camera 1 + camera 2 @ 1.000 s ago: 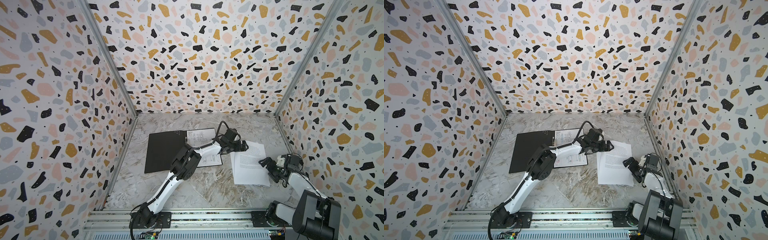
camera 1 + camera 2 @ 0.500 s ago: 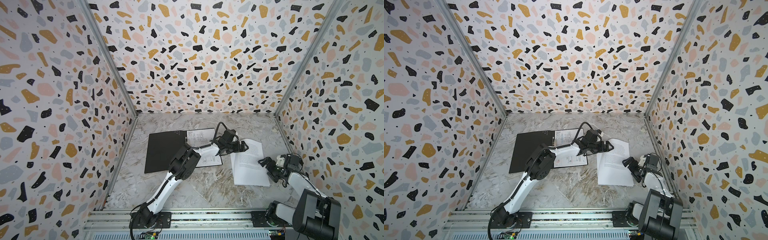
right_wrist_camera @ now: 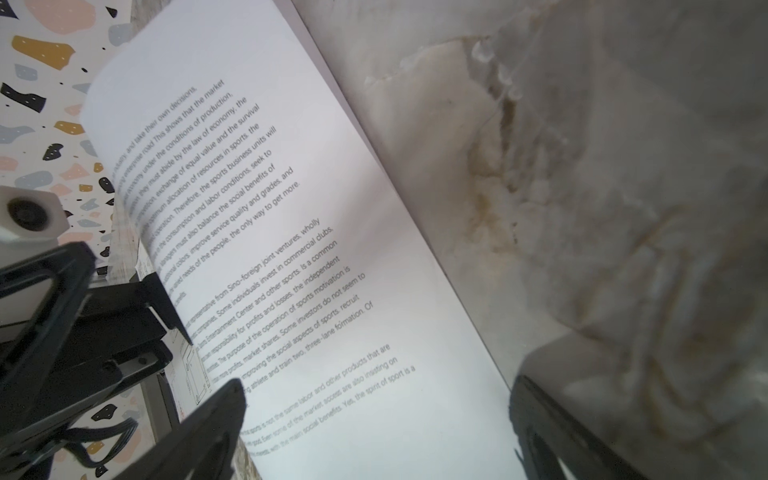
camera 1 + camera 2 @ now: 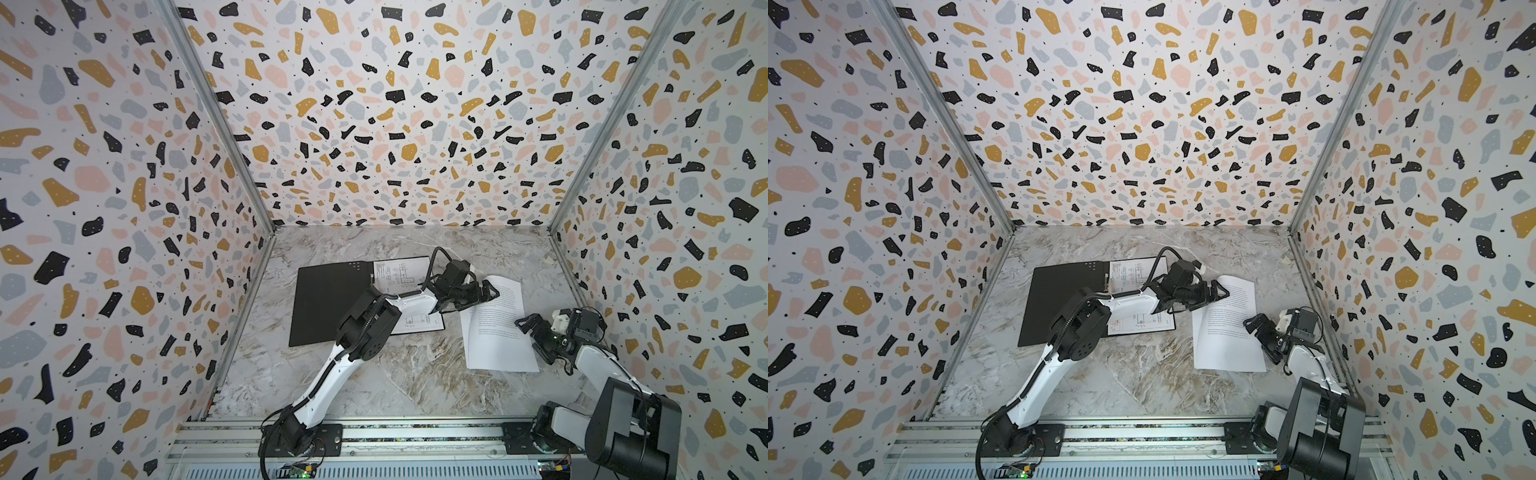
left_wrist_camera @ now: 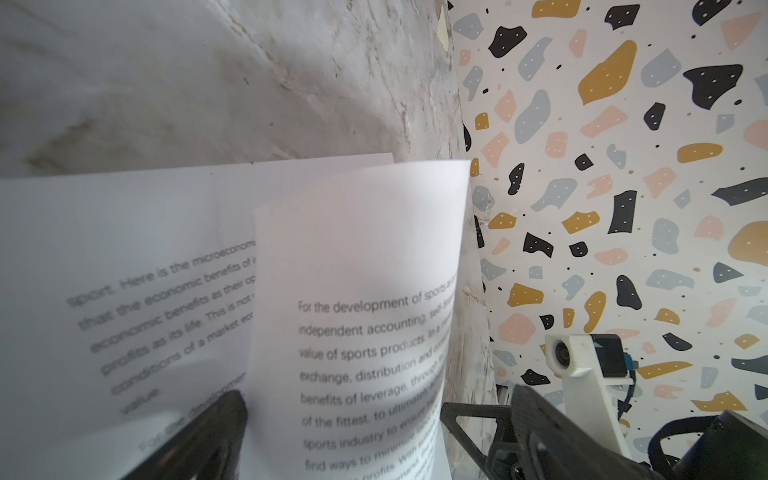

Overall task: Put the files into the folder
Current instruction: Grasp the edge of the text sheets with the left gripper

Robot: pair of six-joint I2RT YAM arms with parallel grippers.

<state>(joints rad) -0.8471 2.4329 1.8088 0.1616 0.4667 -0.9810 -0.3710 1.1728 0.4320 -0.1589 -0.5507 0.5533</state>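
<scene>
Since one second ago the left tool has advanced a little toward the white paper sheet with printed paragraphs. The sheet's edge on the folder's side, which lay flat before, is now lifted and curled. The two fingers of this tool stand apart, with the raised edge between them, not pressed. The right tool has also come slightly closer. Its fingers are wide apart above the opposite edge of the same sheet and grip nothing. The thin flat card folder lies open on the marble-patterned surface, matte black inside upward. The white sheet with a line diagram rests on its right half, partly hidden by the left arm.
</scene>
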